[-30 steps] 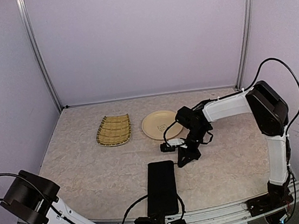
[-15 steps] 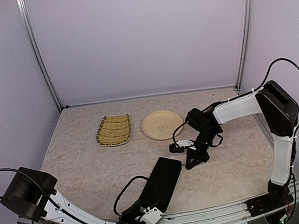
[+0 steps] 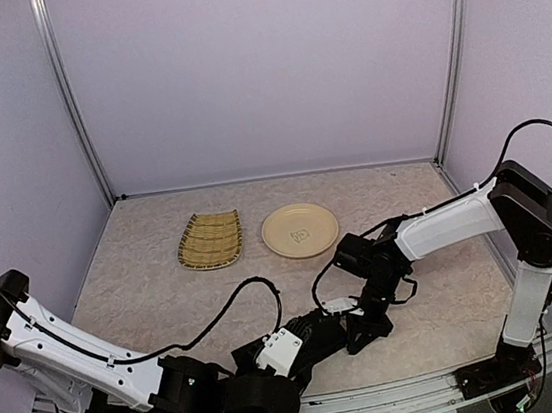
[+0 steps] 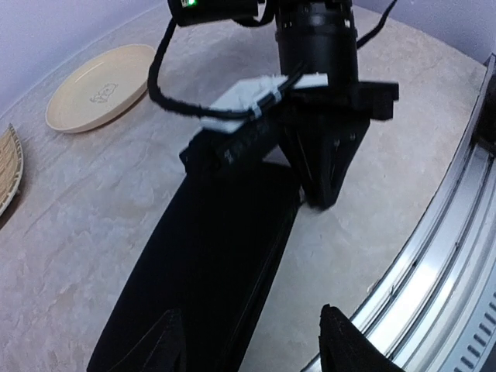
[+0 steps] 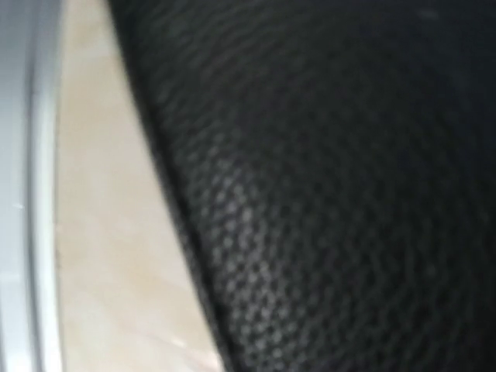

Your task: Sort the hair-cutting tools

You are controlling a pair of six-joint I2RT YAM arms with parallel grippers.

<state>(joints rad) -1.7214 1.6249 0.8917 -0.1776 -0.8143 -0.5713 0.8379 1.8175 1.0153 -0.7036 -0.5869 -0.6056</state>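
Two robot arms meet over a black zip case [image 4: 209, 256] near the front edge of a stone-patterned table [image 3: 167, 300]. The left gripper [image 4: 252, 345] is spread wide. One fingertip shows over the case's near end and the other over the bare table beside it, close to the metal rail [image 4: 434, 256]. Whether either fingertip touches the case cannot be told.

The right gripper [image 4: 319, 182] points steeply down at the case's far end, its tips at the case's edge. Its jaws stand nearly shut; its own wrist camera shows only the case's dimpled black surface up close, with a strip of table and rail to the left.

From above, the left arm runs low along the near edge and the right arm reaches in from the right side. Both tools are crowded over the case. Well behind them, a cream plate [image 3: 300, 231] and a woven bamboo tray [image 3: 210, 240] sit side by side, apart from the case. No scissors or clips can be seen in any view.
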